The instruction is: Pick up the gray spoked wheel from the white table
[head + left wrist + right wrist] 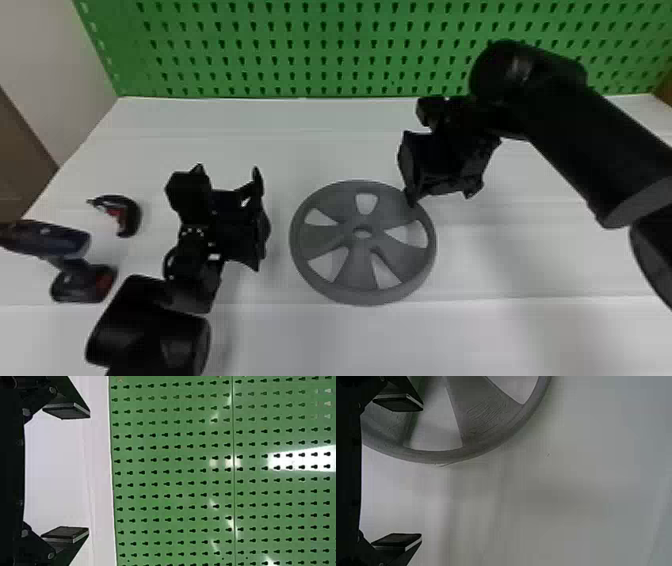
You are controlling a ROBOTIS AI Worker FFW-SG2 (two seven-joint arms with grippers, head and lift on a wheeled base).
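Observation:
The gray spoked wheel (320,242) lies flat on the white table (345,340). Over its far right rim is my right gripper (440,195), open and pointing down. In the right wrist view, one finger of the right gripper (397,471) overlaps the wheel (490,419) and the other is beyond the rim, with nothing clamped between them. My left gripper (259,220) is to the left of the wheel, apart from it. The left wrist view has the left gripper (65,473) spread open, holding nothing.
A cordless drill (70,245) lies at the table's left side, with a small black and red object (120,215) just behind it. A green pegboard (300,55) stands along the table's back edge.

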